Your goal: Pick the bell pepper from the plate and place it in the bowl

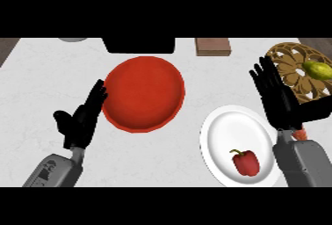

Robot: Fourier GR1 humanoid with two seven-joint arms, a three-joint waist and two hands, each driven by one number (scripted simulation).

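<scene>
Red bell pepper (246,162) on white plate (220,127); red bowl (143,93) apart.

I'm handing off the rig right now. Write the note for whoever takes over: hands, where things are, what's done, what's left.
Left hand: open, holding nothing, just left of the red bowl.
Right hand: open, holding nothing, above the right rim of the plate, beside the wicker basket with the lemon.
Pepper: lying on the plate, lower right part, untouched.
Bowl: nothing in it, left of the plate and farther from the robot.
Done: nothing yet.
Left: grasp the pepper, probably with the right hand as the nearer one, lift it, carry it left to the bowl, release.
</scene>
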